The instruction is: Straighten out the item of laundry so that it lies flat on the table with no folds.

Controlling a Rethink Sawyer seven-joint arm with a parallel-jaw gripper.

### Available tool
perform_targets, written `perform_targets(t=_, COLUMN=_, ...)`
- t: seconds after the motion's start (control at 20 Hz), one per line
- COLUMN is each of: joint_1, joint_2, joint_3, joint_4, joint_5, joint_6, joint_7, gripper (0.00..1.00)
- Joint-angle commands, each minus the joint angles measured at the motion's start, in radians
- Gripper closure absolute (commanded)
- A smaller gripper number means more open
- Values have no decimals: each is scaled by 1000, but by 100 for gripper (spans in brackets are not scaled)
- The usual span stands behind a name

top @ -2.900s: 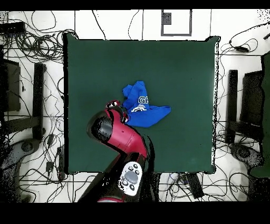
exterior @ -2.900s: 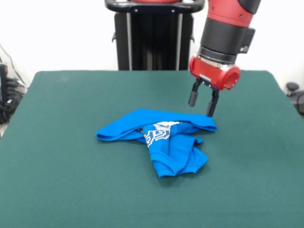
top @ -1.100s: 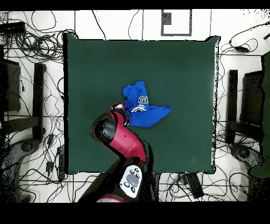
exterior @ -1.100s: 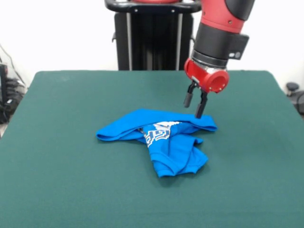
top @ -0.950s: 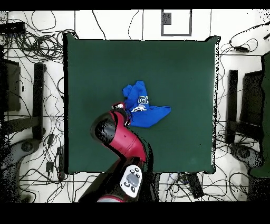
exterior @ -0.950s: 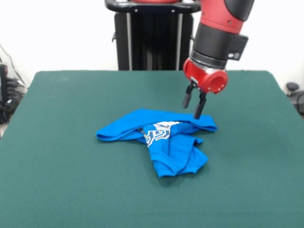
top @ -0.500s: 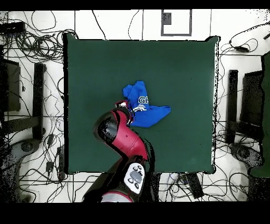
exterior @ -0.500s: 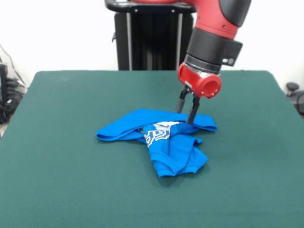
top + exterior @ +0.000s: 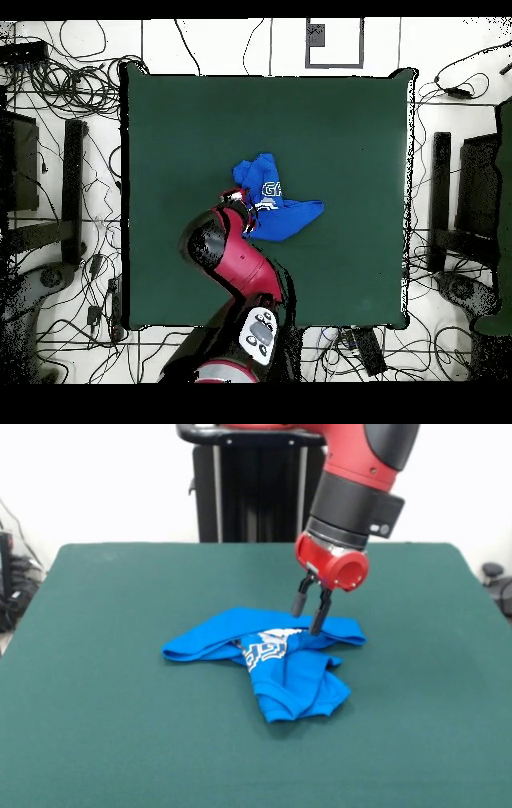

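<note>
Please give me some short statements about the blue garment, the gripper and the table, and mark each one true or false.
1. The item of laundry lies flat with no folds. False: it is crumpled and folded over itself.
2. The gripper is above the garment's far edge in the front view. True.
3. The gripper holds the garment lifted off the table. False: the garment rests on the table.
4. White lettering shows on the garment. True.
</note>
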Motion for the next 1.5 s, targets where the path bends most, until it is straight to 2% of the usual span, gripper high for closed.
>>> perform_targets(t=0.05, joint_1=33, joint_2=68, joint_3=125, joint_4=48, joint_5=50, joint_6=-13, joint_7=264, gripper=0)
perform_targets(t=0.4, joint_1=88, joint_2=76, joint_3=87, joint_4=39, joint_5=110, joint_6=31, joint_7=271, gripper=0)
perform_targets(t=0.6, joint_1=95, joint_2=80, joint_3=96, joint_4=43, joint_5=135, joint_6=23, joint_7=282, gripper=0)
perform_targets(t=1.5, joint_1=31, joint_2=98, joint_3=181, joint_4=55, joint_5=94, joint_6=-77, joint_7=326, gripper=0)
